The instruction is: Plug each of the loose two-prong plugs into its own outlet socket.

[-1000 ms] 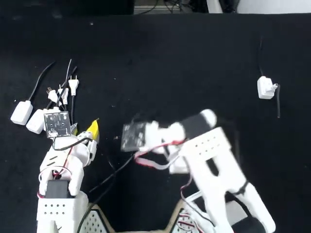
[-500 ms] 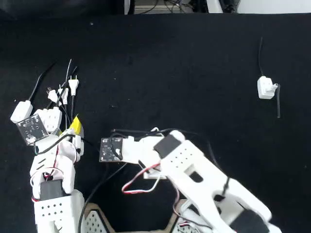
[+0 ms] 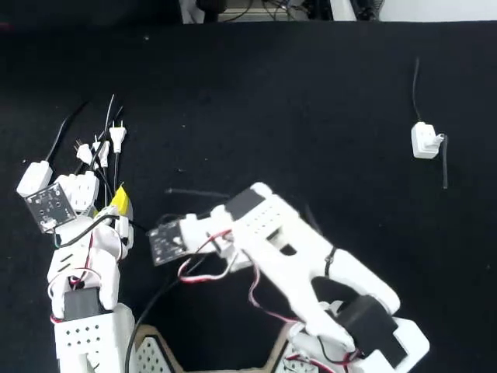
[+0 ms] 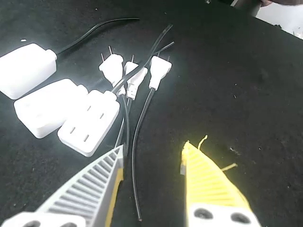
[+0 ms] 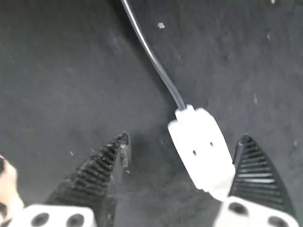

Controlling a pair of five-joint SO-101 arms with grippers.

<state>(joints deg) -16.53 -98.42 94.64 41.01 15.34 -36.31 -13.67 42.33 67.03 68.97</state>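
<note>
Three white two-prong plugs (image 4: 134, 75) on black cords lie bunched at the table's left (image 3: 101, 144). Beside them sit three white outlet sockets (image 4: 89, 122), side by side (image 3: 35, 177). My left gripper (image 4: 151, 150) hovers open just short of the cords, grey finger toward the nearest socket, yellow finger (image 3: 120, 198) on the other side. My right gripper (image 5: 184, 138) is open low over the cloth around a fourth white socket (image 5: 202, 150) on a black cord, which lies close to one black finger. The right arm (image 3: 264, 225) stretches leftward across the front.
A black cloth (image 3: 272, 109) covers the table. A white plug block (image 3: 425, 140) with a short black cord lies far right. Black cords trail from the plug cluster toward the left gripper. Both arm bases stand at the front edge.
The right arm has swung left across the front of the table, its wrist now close to the left arm. The left wrist turned leftward toward the sockets, then held still.
</note>
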